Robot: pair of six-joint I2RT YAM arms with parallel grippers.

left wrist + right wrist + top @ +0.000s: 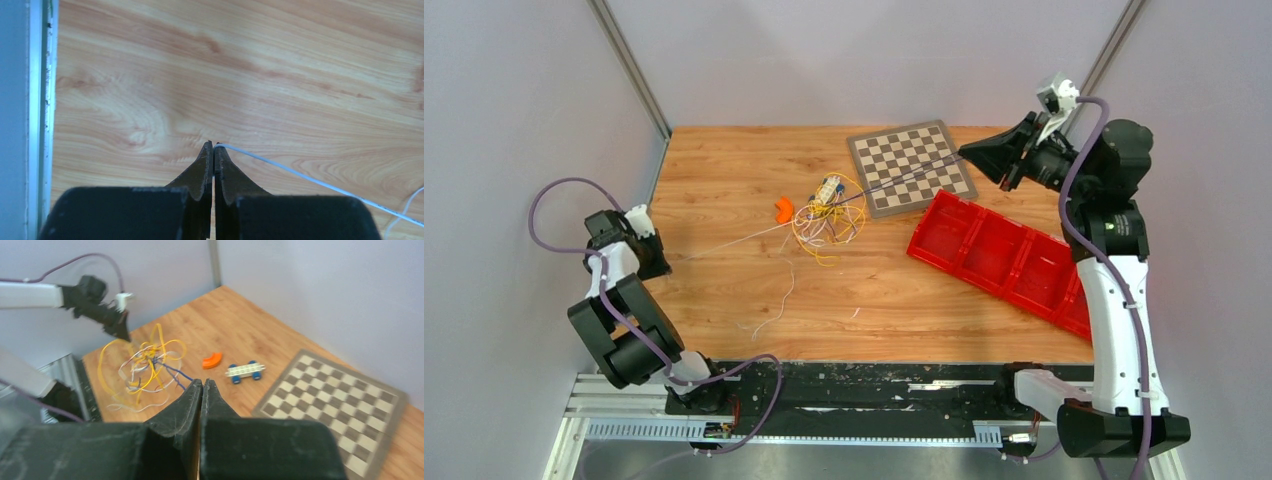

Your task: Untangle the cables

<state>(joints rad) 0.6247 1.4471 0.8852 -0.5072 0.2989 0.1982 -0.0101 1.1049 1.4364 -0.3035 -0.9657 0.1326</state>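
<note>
The bench [724,300] is carrying a red tray [994,255] and a chessboard [911,165] at its right; the cables [826,225] are lying tangled near its middle. The left gripper [214,146], jaws pressed together, is pinching a white strand [300,175]; the right gripper [202,382], jaws also pressed together, is pinching a dark strand [904,178].

chessboard [911,167] just beside red divided tray [1004,262]; orange curved piece [783,209] near small wheeled toy [244,371]
</note>
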